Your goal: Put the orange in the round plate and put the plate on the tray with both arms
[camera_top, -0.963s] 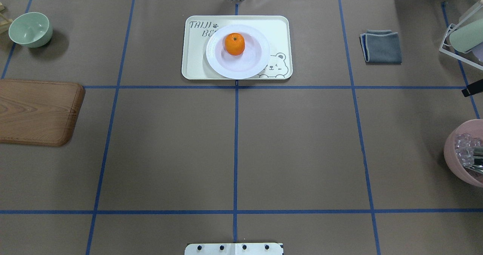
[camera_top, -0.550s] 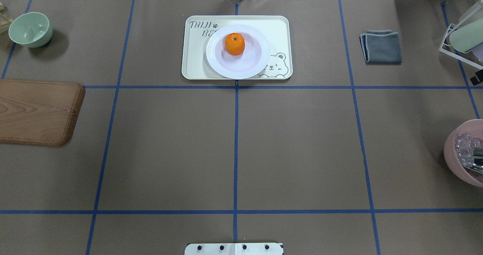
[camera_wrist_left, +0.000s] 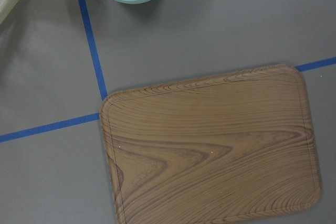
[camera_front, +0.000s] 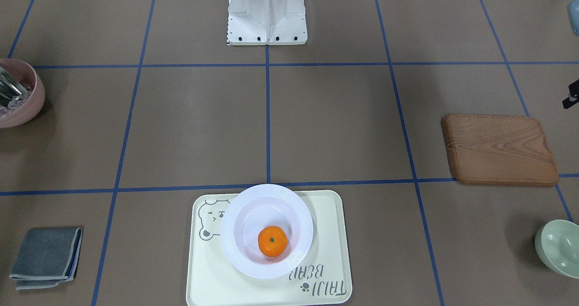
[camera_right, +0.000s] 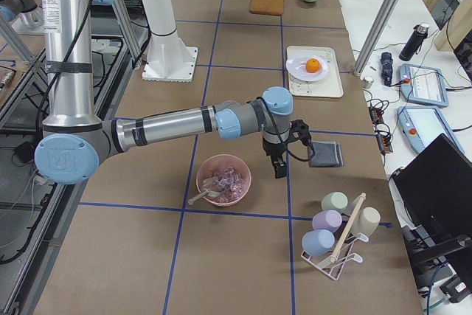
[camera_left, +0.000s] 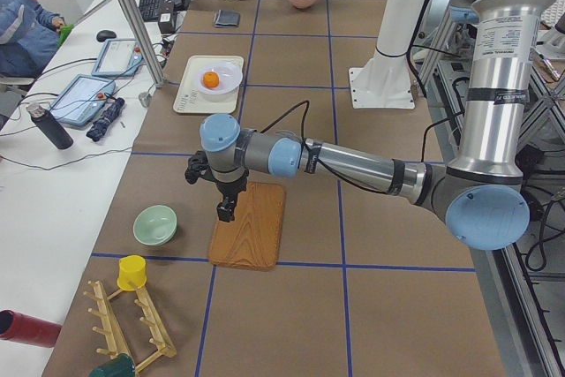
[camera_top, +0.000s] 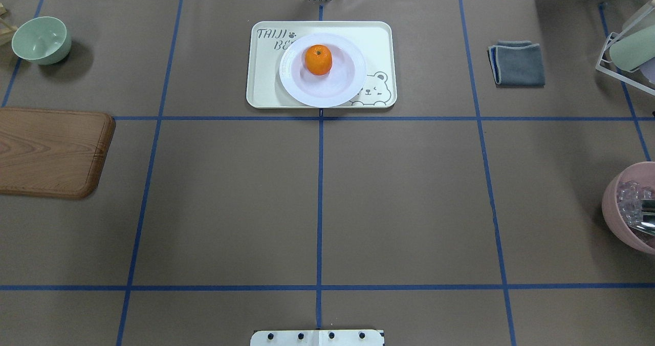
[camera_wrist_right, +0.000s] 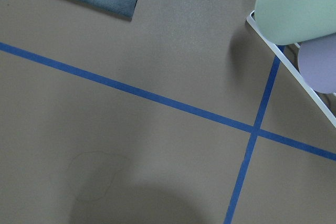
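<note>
orange point(camera_top: 318, 59) sitting in round plate point(camera_top: 327, 94) on tray point(camera_top: 262, 82) by the far edge of the table point(camera_top: 409, 208), left gripper point(camera_left: 226, 212) hanging over the edge of the wooden board point(camera_left: 254, 231), right gripper point(camera_right: 280, 168) hanging beside pink bowl point(camera_right: 223, 180), both empty, cannot tell if either is open or closed

Open table point(camera_top: 317, 197) all around tray point(camera_top: 261, 82)

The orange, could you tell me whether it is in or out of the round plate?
In: the orange sits in the sunken centre of the round plate.
</note>
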Robot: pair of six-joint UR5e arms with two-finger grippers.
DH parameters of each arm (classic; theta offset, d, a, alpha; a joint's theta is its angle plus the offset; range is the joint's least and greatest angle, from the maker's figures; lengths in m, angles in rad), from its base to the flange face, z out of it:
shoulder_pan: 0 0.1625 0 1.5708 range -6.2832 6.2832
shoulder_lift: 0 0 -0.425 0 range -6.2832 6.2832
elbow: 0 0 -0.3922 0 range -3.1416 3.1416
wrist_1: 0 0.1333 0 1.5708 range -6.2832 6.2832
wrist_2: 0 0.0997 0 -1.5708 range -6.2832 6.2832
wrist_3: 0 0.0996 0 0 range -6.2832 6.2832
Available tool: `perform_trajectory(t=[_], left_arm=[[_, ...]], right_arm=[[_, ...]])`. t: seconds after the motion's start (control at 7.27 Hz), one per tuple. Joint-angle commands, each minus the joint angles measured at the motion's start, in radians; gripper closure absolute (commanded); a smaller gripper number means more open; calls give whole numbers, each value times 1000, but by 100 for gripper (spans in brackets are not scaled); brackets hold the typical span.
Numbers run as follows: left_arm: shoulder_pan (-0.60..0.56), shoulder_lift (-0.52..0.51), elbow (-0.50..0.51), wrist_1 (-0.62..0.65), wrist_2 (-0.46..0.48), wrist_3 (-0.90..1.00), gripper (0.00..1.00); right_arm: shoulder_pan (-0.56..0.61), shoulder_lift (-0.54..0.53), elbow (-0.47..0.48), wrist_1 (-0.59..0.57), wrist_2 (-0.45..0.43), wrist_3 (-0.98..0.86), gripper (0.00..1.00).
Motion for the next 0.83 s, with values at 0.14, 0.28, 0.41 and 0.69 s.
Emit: perform_trajectory(t=[0.14, 0.28, 0.41, 0.69], left_arm=[[1, -12, -1, 1, 5, -3, 2], [0, -10, -1, 1, 5, -3, 2], [1, -9, 1, 1, 5, -3, 2], [1, -4, 1, 1, 5, -3, 2]], right_arm=[[1, -5, 1, 5, 0, -3, 0], [2, -6, -1, 5, 0, -3, 0], [8, -6, -1, 5, 0, -3, 0], [10, -6, -1, 5, -2, -1, 0]])
